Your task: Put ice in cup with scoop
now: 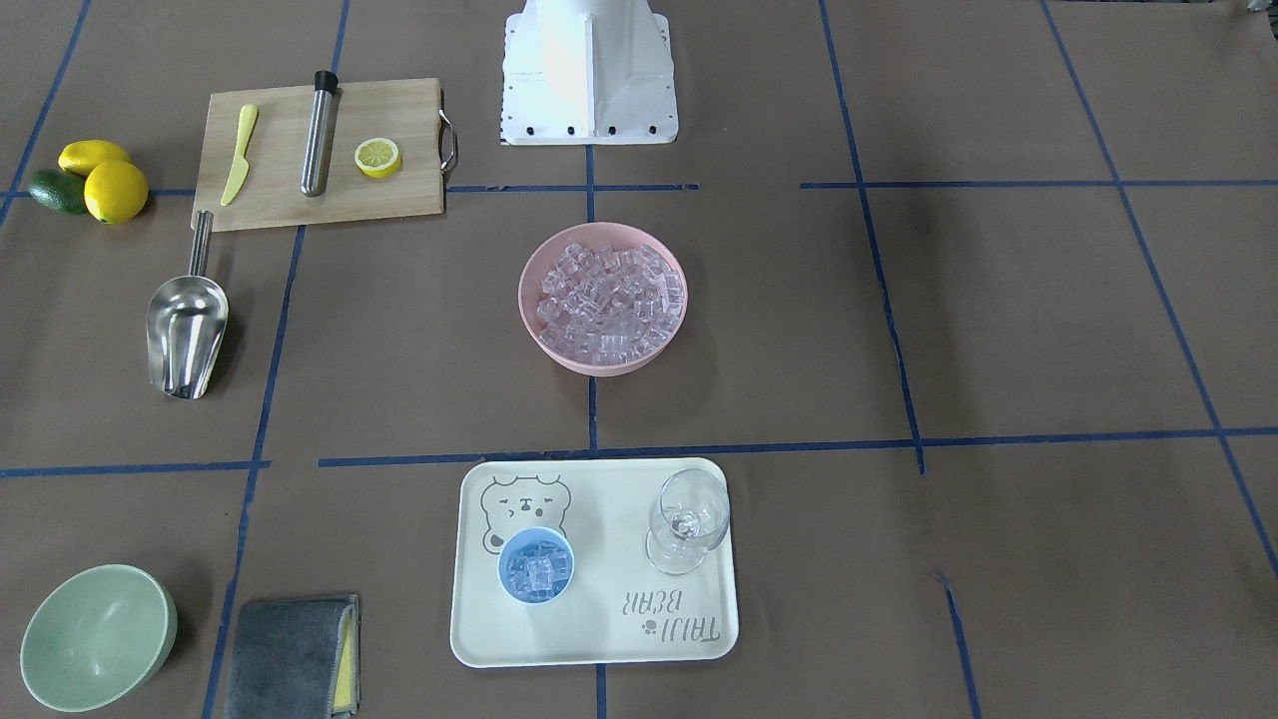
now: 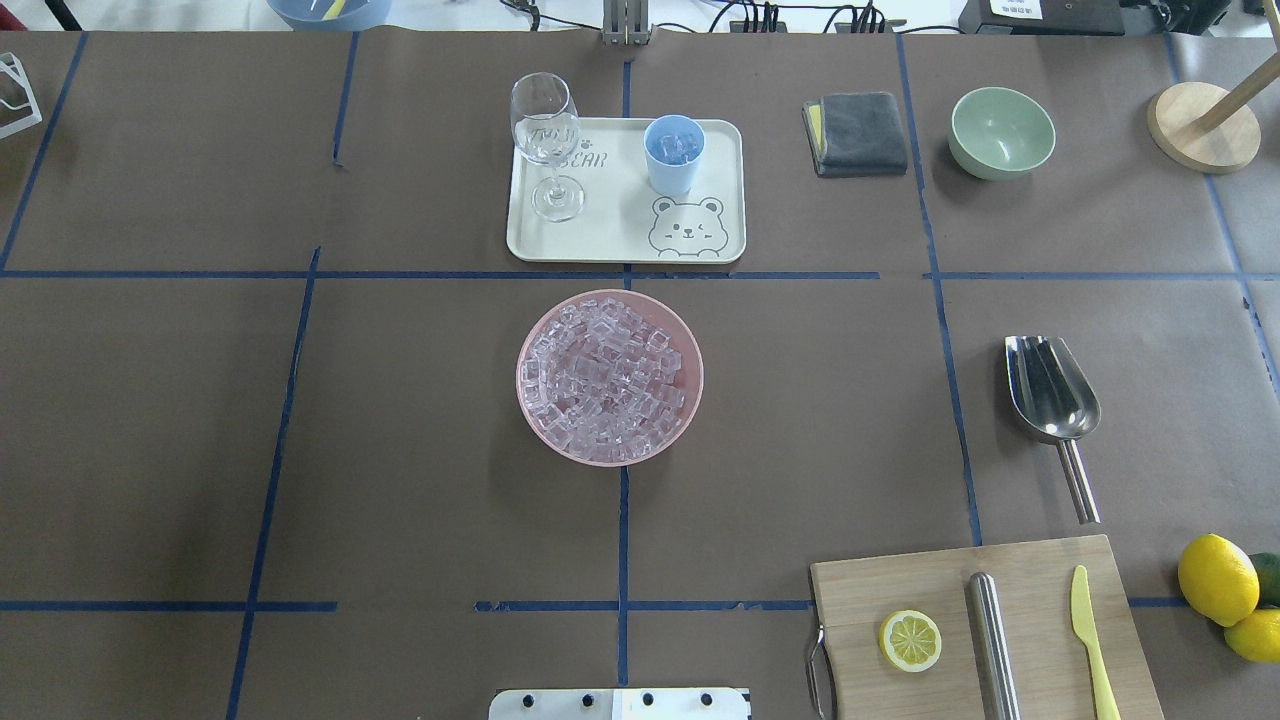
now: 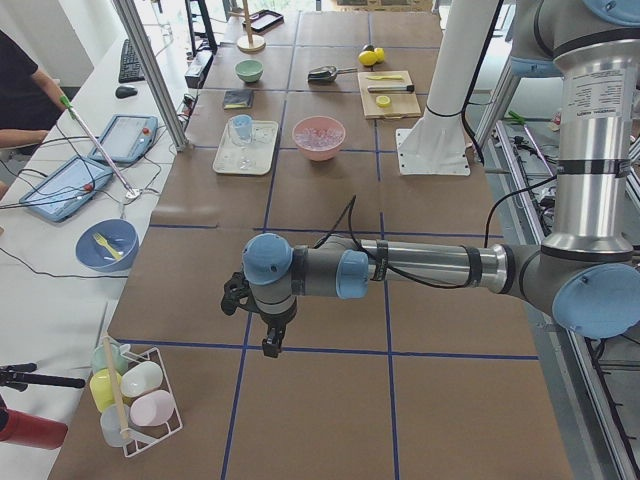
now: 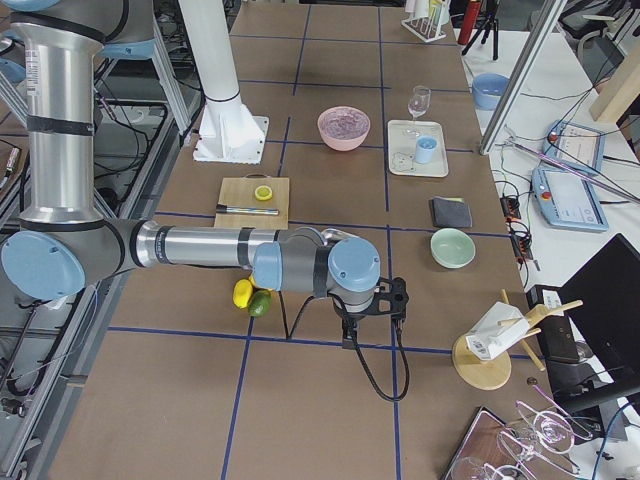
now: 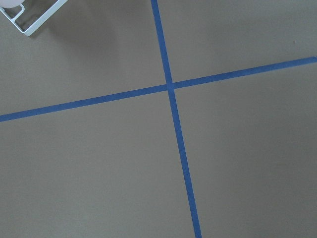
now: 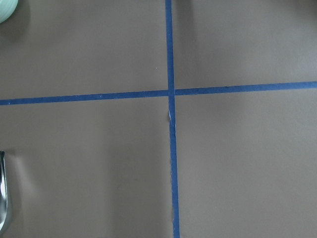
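The ice [image 1: 607, 300] is heaped in a pink bowl [image 1: 529, 318] at the table's middle. The light-blue cup [image 1: 536, 566] stands on a cream tray [image 1: 599, 639] and holds a few cubes; it also shows in the overhead view [image 2: 674, 152]. The steel scoop [image 1: 186, 335] [image 2: 1050, 390] lies empty on the table by the cutting board, trough toward the tray. My left gripper [image 3: 268, 347] hangs over bare table far from these things. My right gripper [image 4: 348, 342] hangs near the lemons. They show only in the side views, so I cannot tell if they are open.
A wine glass [image 1: 689, 521] stands on the tray beside the cup. A cutting board [image 1: 319, 200] holds a steel cylinder, a lemon half and a yellow knife. Lemons [image 1: 115, 190], a green bowl [image 1: 95, 637] and a grey cloth [image 1: 290, 654] lie on the robot's right side.
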{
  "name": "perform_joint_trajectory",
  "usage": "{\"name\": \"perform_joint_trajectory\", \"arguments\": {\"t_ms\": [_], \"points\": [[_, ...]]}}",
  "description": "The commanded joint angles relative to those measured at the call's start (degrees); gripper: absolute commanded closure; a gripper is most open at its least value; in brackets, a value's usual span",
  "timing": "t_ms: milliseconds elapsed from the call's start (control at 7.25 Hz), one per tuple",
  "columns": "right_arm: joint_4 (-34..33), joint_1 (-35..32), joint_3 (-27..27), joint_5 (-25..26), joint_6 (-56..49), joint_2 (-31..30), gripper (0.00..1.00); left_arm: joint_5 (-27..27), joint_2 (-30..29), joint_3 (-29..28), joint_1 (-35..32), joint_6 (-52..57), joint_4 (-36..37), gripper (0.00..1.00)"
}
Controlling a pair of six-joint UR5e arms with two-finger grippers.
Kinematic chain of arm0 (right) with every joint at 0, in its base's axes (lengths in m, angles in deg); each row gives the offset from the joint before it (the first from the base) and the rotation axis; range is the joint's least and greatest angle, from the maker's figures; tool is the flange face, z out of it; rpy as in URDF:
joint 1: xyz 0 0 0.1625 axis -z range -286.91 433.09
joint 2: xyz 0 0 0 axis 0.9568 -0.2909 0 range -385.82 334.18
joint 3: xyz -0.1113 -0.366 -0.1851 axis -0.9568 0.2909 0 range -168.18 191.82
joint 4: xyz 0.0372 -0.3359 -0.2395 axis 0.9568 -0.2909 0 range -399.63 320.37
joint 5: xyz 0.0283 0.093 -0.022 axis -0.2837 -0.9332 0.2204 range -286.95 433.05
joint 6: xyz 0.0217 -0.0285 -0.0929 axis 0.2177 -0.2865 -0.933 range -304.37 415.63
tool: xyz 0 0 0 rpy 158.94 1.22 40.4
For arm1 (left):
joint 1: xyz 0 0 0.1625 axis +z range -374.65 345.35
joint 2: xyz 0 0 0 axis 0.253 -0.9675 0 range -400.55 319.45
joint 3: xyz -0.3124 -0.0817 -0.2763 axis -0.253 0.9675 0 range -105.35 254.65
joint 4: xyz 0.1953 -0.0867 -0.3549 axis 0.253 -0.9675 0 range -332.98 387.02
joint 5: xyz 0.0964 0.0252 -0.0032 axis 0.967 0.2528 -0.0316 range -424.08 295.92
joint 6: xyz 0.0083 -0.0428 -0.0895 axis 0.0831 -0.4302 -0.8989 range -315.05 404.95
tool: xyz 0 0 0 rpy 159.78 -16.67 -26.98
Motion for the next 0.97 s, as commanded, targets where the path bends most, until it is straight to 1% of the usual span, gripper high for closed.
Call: {"name": "perform_joint_trajectory", "arguments": {"t_ms": [0,276,828], "points": [[0.5,0.0,0.1,0.2,0.0,0.0,0.0,-0.1,-0.6,0.1,0.0,-5.3,-0.5,0.0],[0.6,0.0,0.0,0.1,0.0,0.0,0.0,-0.1,-0.3,-0.3,0.0,-5.3,-4.2,0.0],[0.9,0.0,0.0,0.1,0.1,0.0,0.0,-0.1,-0.5,-0.5,0.0,-5.3,-4.6,0.0]]}}
